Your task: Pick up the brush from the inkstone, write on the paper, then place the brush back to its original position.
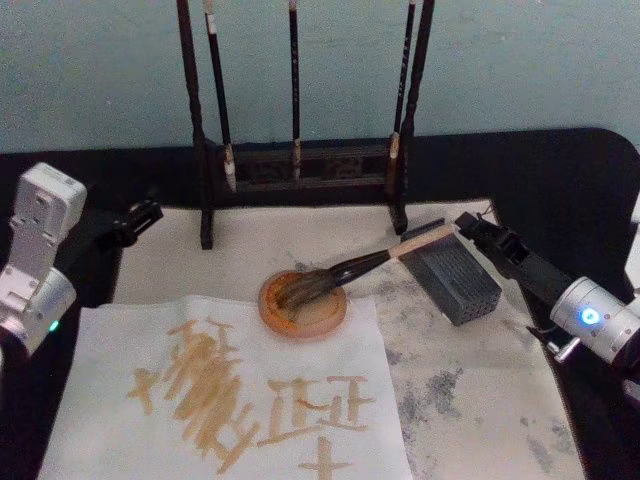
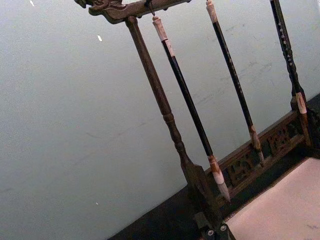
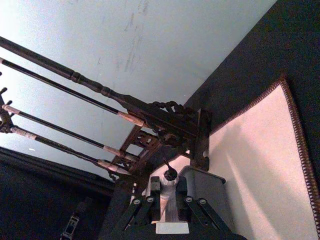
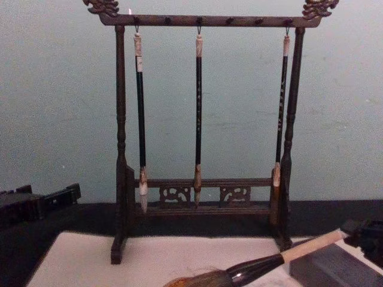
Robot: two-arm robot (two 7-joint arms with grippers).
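Note:
The brush (image 1: 370,263) lies slanted, its bushy bristles resting in the round orange inkstone (image 1: 275,315) and its pale handle propped on a dark block (image 1: 460,285). My right gripper (image 1: 462,222) sits at the handle's far end, shut on the brush; the right wrist view has the pale handle (image 3: 168,197) between the fingers (image 3: 155,200). The chest view shows the brush (image 4: 257,267) low at the right. The paper (image 1: 230,400), white with tan strokes, lies in front of the inkstone. My left gripper (image 1: 138,218) rests open at the table's left, apart from everything.
A dark wooden rack (image 1: 300,165) with three thin hanging brushes stands behind the inkstone, close to both grippers. A cream mat (image 1: 470,400) with grey stains covers the black table under the paper. The block sits just right of the inkstone.

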